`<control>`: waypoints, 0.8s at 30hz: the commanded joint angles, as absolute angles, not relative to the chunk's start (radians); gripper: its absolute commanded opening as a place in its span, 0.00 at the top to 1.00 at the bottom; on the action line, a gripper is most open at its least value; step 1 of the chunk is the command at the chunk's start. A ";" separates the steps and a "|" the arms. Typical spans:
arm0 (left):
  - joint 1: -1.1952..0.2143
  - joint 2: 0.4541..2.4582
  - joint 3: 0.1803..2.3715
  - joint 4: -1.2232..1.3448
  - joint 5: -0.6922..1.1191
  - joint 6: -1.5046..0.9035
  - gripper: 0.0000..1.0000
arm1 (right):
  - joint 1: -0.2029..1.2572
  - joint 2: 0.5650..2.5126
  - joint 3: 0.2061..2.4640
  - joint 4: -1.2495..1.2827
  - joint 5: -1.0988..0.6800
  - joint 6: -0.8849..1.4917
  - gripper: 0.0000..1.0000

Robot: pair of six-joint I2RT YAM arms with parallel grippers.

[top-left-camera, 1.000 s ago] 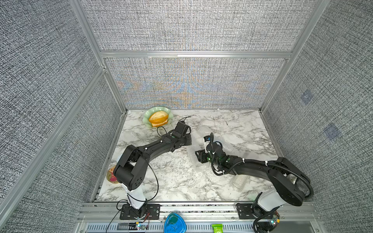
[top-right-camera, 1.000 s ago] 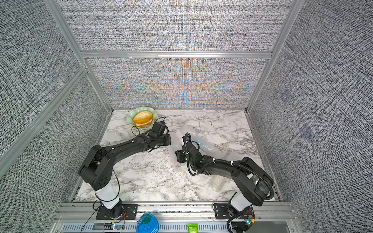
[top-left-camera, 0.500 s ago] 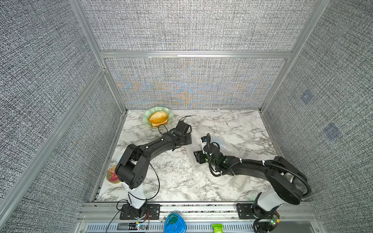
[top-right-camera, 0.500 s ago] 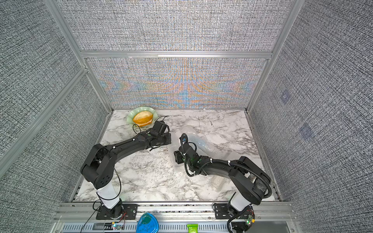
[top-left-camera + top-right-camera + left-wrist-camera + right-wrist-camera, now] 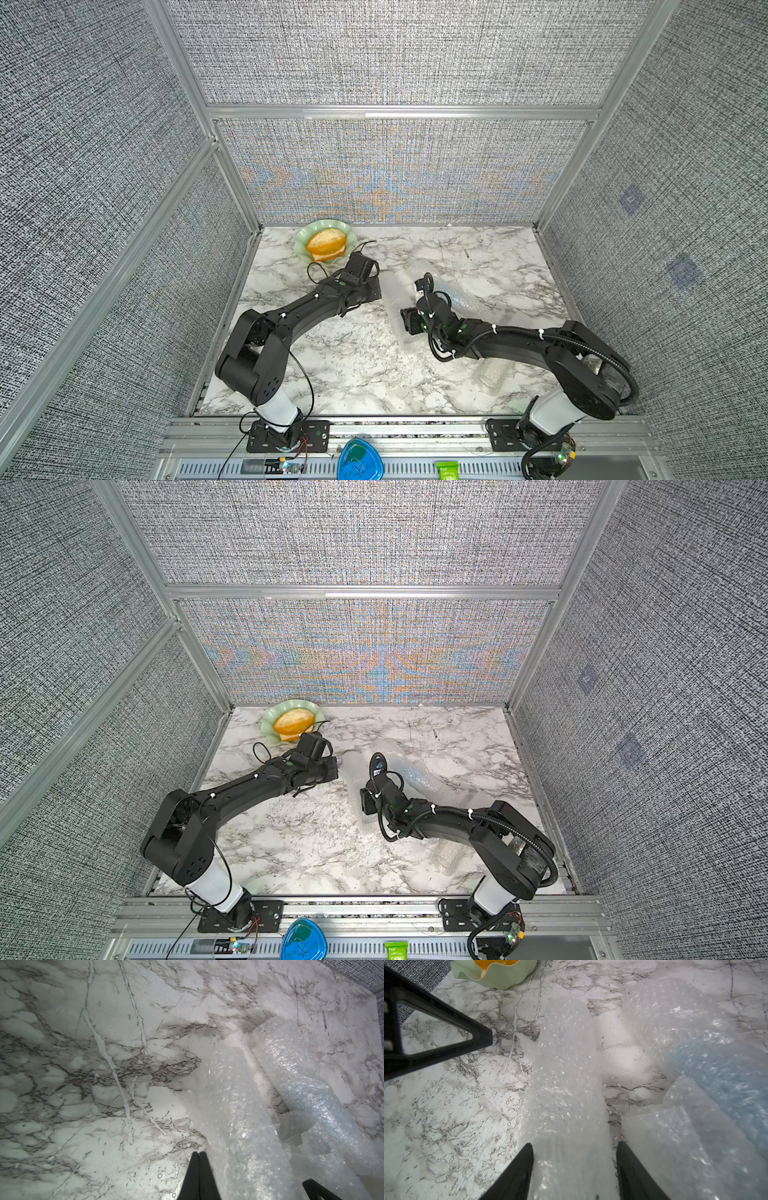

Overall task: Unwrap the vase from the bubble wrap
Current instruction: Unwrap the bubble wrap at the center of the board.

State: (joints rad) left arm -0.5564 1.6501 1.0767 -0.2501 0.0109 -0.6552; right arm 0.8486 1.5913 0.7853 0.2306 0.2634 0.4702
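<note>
The bubble wrap (image 5: 457, 297) lies mid-table as a long clear roll with a bluish tint inside (image 5: 301, 1084); the vase itself is hidden in it. A loose fold of the wrap (image 5: 566, 1084) runs from the roll toward both arms. My left gripper (image 5: 199, 1153) is shut, its tips together beside the fold's edge. My right gripper (image 5: 574, 1147) has the fold filling the gap between its fingers (image 5: 521, 1167), both touching it. In both top views the left gripper (image 5: 380, 291) and right gripper (image 5: 363, 802) face each other closely.
A pale green wavy bowl (image 5: 303, 249) holding something orange stands at the back left, just behind the left wrist. Another clear bubble-wrap roll (image 5: 494, 374) lies beside the right arm's base. The enclosure walls close in on three sides.
The left gripper has closed beside the wrap's edge. The right arm has barely moved, with the fold still between its fingers.
</note>
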 commanded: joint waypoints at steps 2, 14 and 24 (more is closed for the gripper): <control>-0.555 1.669 1.123 -0.213 0.073 -0.625 1.00 | 0.847 1.597 0.777 0.181 0.279 0.468 0.42; -0.639 1.875 1.369 -0.340 0.015 -0.533 0.42 | 0.845 1.599 0.742 0.271 0.244 0.469 0.41; -0.701 1.941 1.452 -0.443 -0.128 -0.527 0.53 | 0.843 1.611 0.740 0.277 0.239 0.474 0.41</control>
